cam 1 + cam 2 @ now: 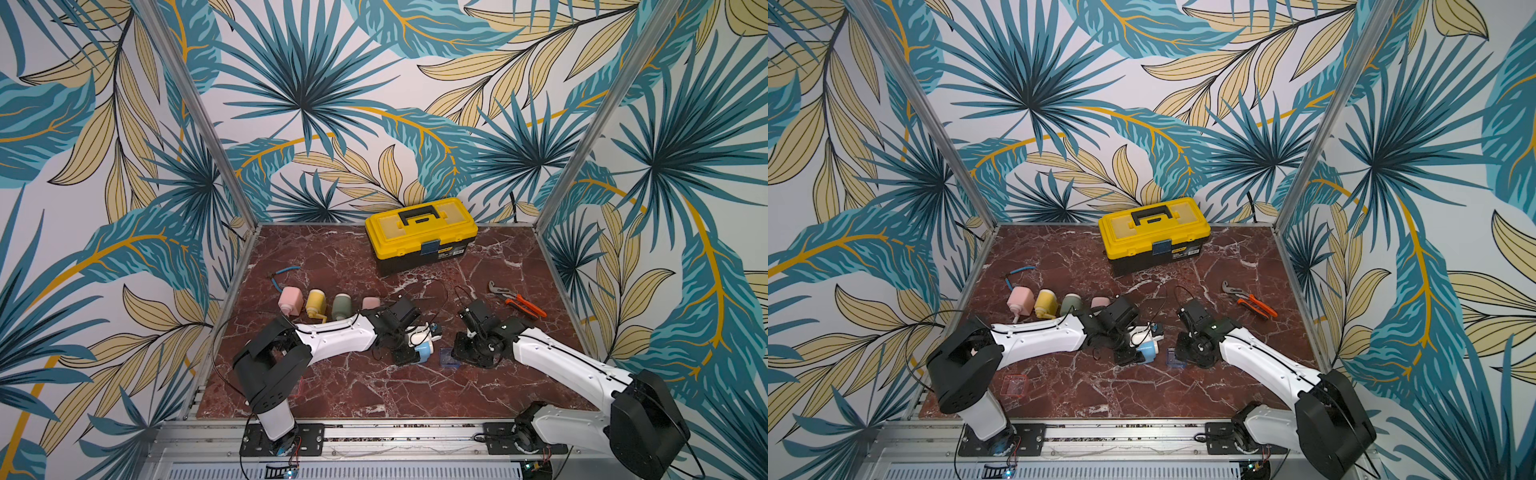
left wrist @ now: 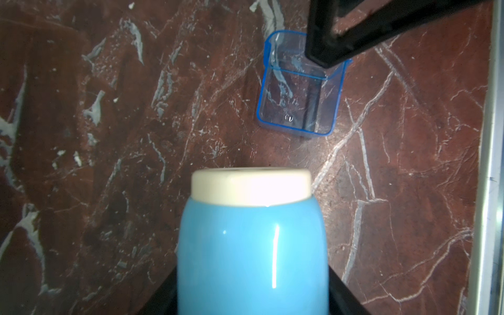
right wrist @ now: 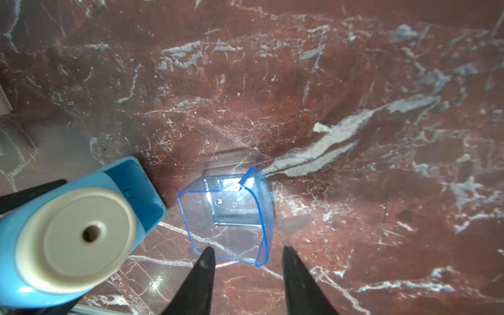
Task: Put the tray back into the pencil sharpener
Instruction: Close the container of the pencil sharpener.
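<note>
The left fingers (image 2: 344, 300) are closed on the pencil sharpener (image 2: 252, 245), one black finger on each flank of its blue body, with the cream front end pointing away from the wrist. In the right wrist view that cream face and its pencil hole are turned toward the camera, and the open slot (image 3: 136, 191) in the sharpener's side faces the tray (image 3: 226, 218).

The tray, clear blue plastic, lies on the table (image 1: 353, 386) just beside the sharpener, between the two arms in both top views, apart from the sharpener and not in its slot. The right fingers (image 3: 203, 278) stand moderately apart at the tray's near end. One fingertip overlaps the tray's corner, though whether it touches cannot be told. The other fingertip shows a clear strip of table between itself and the tray's edge, so the tray is not clamped. In the left wrist view, one right finger hangs over the tray's far end.
</note>
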Action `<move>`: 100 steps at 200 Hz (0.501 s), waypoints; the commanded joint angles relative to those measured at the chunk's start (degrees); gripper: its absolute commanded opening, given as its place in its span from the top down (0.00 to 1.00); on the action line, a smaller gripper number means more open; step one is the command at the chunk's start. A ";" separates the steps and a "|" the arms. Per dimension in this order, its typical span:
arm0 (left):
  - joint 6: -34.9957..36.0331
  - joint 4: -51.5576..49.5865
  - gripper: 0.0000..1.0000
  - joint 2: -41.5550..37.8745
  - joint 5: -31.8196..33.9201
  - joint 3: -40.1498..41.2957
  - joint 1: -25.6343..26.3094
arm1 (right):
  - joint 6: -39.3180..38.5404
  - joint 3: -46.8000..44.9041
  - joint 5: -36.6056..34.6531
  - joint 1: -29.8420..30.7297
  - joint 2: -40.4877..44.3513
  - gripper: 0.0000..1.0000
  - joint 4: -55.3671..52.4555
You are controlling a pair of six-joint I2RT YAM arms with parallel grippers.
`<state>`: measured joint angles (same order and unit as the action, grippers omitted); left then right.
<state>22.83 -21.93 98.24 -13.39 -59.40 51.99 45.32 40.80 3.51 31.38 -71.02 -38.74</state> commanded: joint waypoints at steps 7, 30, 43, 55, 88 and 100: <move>3.79 2.65 0.50 -1.71 -3.45 0.78 1.10 | -1.02 -2.40 -0.58 -0.46 -0.51 0.60 1.98; 5.40 2.60 0.50 -1.17 -4.52 0.10 1.19 | -1.15 -3.21 -0.06 -0.69 -0.82 0.63 3.16; 6.10 2.71 0.50 -0.80 -4.98 -0.22 1.23 | -1.28 -3.92 0.01 -0.64 -0.78 0.64 3.90; 6.48 2.73 0.50 -0.22 -5.22 -0.69 1.25 | -1.45 -4.36 -0.02 -0.61 -0.69 0.66 4.53; 7.97 2.67 0.50 0.80 -6.81 -1.83 1.43 | -2.78 -4.50 0.25 -0.75 -1.39 0.71 5.58; 8.46 2.64 0.50 1.15 -6.76 -2.22 1.54 | -3.40 -4.58 0.60 -0.73 -1.93 0.73 6.27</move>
<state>29.17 -20.73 98.50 -18.15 -59.29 53.23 43.68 37.23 3.53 30.83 -71.68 -34.13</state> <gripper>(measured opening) 0.615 0.282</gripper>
